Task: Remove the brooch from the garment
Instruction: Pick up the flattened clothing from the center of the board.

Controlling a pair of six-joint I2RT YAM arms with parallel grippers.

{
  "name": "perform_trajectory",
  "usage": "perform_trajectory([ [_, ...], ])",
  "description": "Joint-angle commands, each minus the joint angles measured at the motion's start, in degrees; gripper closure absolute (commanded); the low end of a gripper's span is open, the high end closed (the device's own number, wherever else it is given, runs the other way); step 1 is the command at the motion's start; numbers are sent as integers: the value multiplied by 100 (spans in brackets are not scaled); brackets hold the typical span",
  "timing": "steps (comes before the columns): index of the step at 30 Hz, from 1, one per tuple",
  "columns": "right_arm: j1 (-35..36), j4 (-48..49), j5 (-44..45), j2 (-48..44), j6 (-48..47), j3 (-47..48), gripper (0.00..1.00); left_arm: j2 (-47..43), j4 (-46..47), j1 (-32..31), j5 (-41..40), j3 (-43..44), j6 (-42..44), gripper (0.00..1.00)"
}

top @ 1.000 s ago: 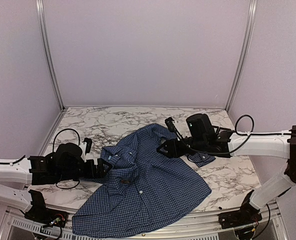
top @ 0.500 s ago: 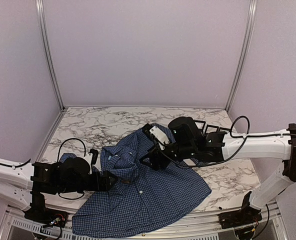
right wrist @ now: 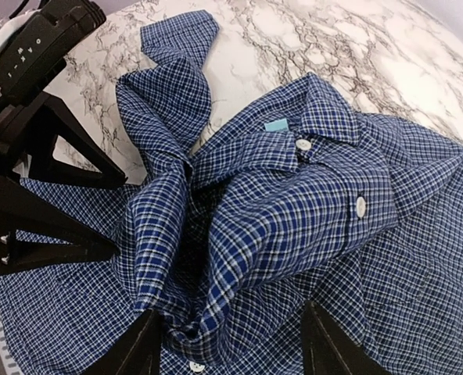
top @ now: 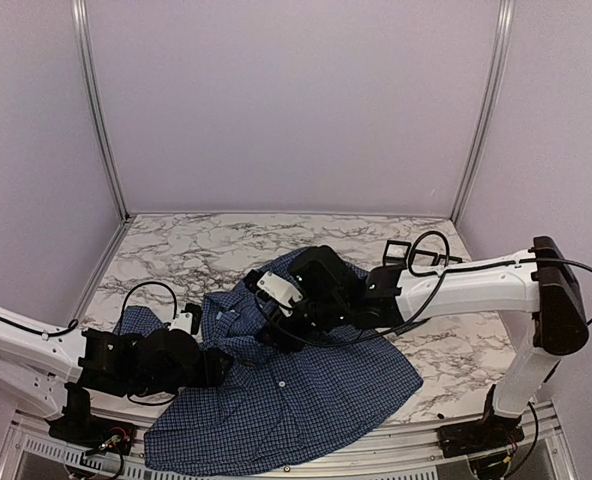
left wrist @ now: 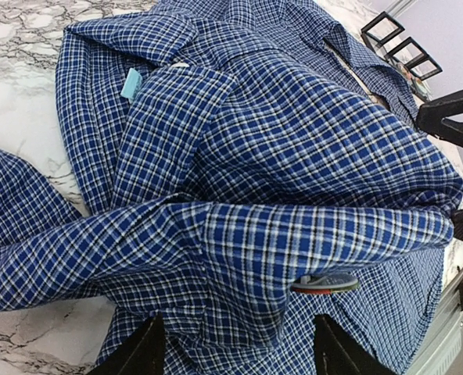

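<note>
Task unfinished: brooch (left wrist: 323,283) not yet off checked shirt (left wrist: 294,156), sits just ahead of left end effector (left wrist: 238,324), jaws apart. Right end effector (right wrist: 230,312) open over bunched cloth, gripping nothing.

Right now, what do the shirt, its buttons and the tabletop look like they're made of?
shirt: woven cloth, probably cotton or a blend, with a matte finish. The check weave shows and it falls in soft folds.
buttons: white, smooth and slightly shiny, likely plastic.
tabletop: white with grey veining and smooth. It looks like marble, but whether it is real stone or a printed laminate can't be told.
</note>
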Motion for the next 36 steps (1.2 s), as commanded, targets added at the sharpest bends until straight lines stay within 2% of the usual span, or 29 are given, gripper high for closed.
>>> perform_trajectory([
  [1, 68, -246, -1, 333, -91, 342, 44, 217, 197, -28, -416, 124, 182, 38],
  [4, 79, -321, 6, 521, -32, 430, 49, 347, 215, -12, -541, 155, 248, 57],
  [8, 75, -355, 18, 585, 129, 427, 59, 446, 513, 113, -610, 187, 409, 77],
  [15, -109, -374, -260, 721, 282, 573, 83, 429, 1142, 717, -298, 227, 1173, 98],
  [21, -431, -280, -582, 730, 369, 699, 100, 405, 1681, 1368, 299, 359, 1868, 100],
  [27, -559, -416, -519, 591, 82, 881, 99, 472, 1005, 1564, 712, 957, 2147, 100],
  [31, -594, -477, -636, 539, 83, 890, 100, 347, 397, 1564, 1233, 1083, 1985, 88],
  [36, -641, -493, -707, 579, 201, 945, 100, -2, -139, 1515, 1848, 959, 1788, 66],
])
